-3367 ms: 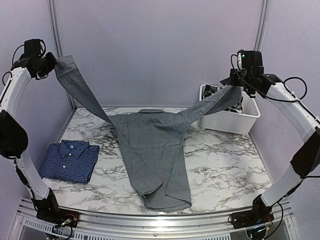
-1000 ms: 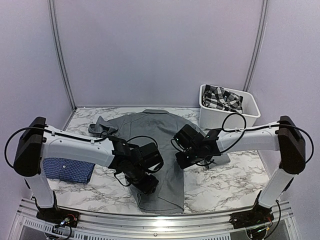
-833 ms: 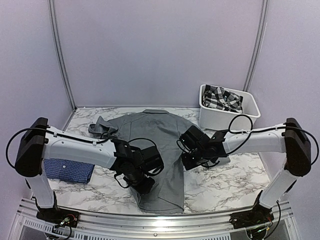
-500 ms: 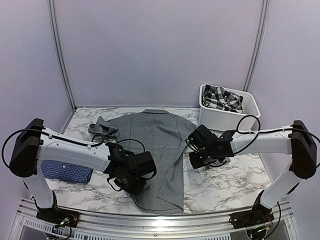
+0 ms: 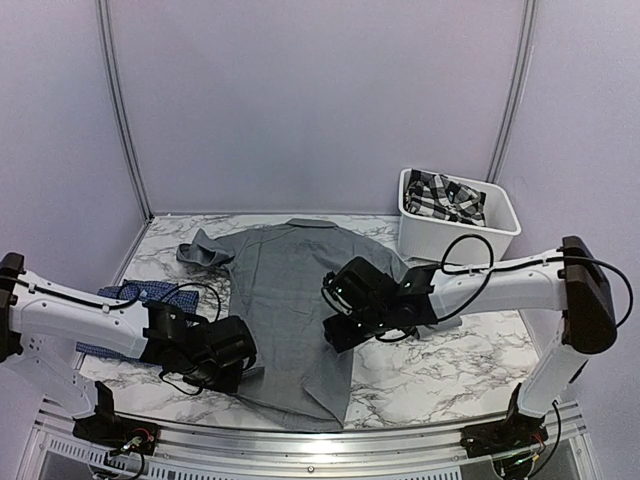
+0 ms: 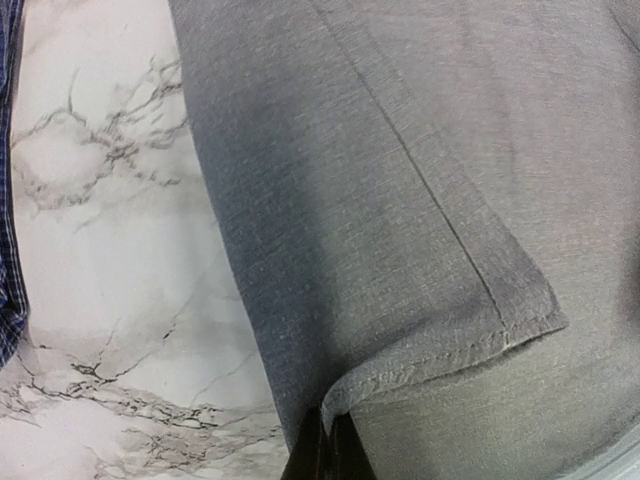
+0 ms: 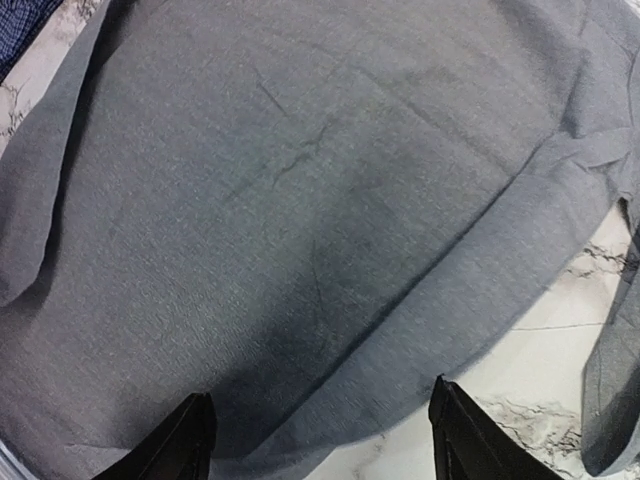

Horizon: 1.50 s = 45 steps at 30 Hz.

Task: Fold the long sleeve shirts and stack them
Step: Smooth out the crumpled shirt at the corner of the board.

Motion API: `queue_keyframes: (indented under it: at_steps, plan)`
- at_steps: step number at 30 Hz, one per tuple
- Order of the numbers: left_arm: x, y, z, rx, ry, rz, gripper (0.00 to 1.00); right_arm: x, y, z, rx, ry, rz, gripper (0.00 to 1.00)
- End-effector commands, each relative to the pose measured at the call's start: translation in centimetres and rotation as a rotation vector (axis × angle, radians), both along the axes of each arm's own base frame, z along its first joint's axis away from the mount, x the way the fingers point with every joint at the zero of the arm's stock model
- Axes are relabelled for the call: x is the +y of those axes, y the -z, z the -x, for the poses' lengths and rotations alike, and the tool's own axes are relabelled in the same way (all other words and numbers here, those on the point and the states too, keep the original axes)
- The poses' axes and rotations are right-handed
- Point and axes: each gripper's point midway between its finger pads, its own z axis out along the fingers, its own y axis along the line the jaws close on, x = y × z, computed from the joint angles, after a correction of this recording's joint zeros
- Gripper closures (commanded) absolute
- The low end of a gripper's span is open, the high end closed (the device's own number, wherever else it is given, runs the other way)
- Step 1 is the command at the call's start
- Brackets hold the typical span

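The plain grey long sleeve shirt (image 5: 290, 290) lies spread on the marble table, collar at the far side. My left gripper (image 5: 240, 368) is low at its near left edge. In the left wrist view it (image 6: 325, 455) is shut on a folded corner of the grey shirt's hem (image 6: 430, 350). My right gripper (image 5: 338, 332) hovers over the shirt's right half. In the right wrist view it (image 7: 325, 440) is open, with grey cloth (image 7: 300, 200) under it and nothing between its fingertips (image 7: 190, 440). The dark blue checked shirt (image 5: 125, 293) lies folded at the left, partly behind my left arm.
A white bin (image 5: 480, 238) holding plaid cloth (image 5: 445, 195) stands at the back right. The grey shirt's left sleeve is bunched at the back left (image 5: 200, 255). Bare marble (image 5: 440, 370) shows at the right front. A metal rail (image 5: 300, 440) runs along the near edge.
My left gripper shut on the grey shirt's hem and drew back to the left, pulling the cloth along. My right gripper opened and moved left over the shirt.
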Motion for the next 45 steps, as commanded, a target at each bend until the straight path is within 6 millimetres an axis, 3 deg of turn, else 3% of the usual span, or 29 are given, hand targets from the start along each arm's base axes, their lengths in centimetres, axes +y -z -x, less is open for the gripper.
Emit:
queue_keyframes:
  at_steps: [1,3,5,8,12,19,21,24,28,33,37,39,42,45]
  plan:
    - [0.4,0.7,0.4,-0.009,-0.129,0.128,0.99,2.0,-0.3,-0.2,-0.008,-0.014,-0.007,0.29]
    - [1.1,0.9,0.4,-0.022,-0.175,0.164,0.99,1.7,0.3,0.0,-0.008,-0.017,0.031,0.31]
    - [2.0,0.9,0.4,-0.038,-0.216,0.187,0.98,1.0,0.9,0.3,-0.003,-0.017,0.062,0.38]
    - [3.1,0.9,0.4,-0.058,-0.272,0.230,0.92,-0.8,1.8,1.1,0.011,-0.008,0.100,0.63]
    - [4.2,1.5,0.6,-0.061,-0.335,0.284,0.88,-3.4,3.6,2.6,0.054,0.007,0.145,0.82]
    - [7.0,1.6,0.7,-0.090,-0.487,0.388,0.80,-6.4,5.7,4.4,0.109,0.050,0.148,0.94]
    - [8.0,1.4,0.7,-0.106,-0.525,0.421,0.73,-6.7,5.4,4.1,0.103,0.064,0.138,0.94]
    - [7.8,0.0,0.3,-0.145,-0.497,0.480,0.64,-6.3,4.2,3.5,0.079,0.071,0.109,0.86]
    - [6.9,-3.1,-0.4,-0.211,-0.383,0.484,0.55,-4.9,2.2,2.8,0.042,0.046,0.069,0.71]
    - [6.8,-6.3,-1.4,-0.305,-0.262,0.409,0.53,-2.0,-0.4,1.9,-0.018,-0.017,0.018,0.50]
    - [2.7,-8.9,-1.6,-0.291,-0.020,0.403,0.47,1.5,-1.7,1.3,-0.052,-0.100,-0.001,0.45]
    - [0.6,-8.3,-1.1,-0.229,0.091,0.348,0.46,2.5,-1.6,0.9,-0.054,-0.115,0.011,0.45]
    - [-1.5,-4.8,-0.4,-0.098,0.173,0.231,0.46,3.3,-1.7,0.5,-0.064,-0.121,0.010,0.46]
    - [-3.1,-2.6,-0.3,-0.031,0.204,0.166,0.45,3.5,-1.4,0.3,-0.062,-0.120,0.018,0.46]
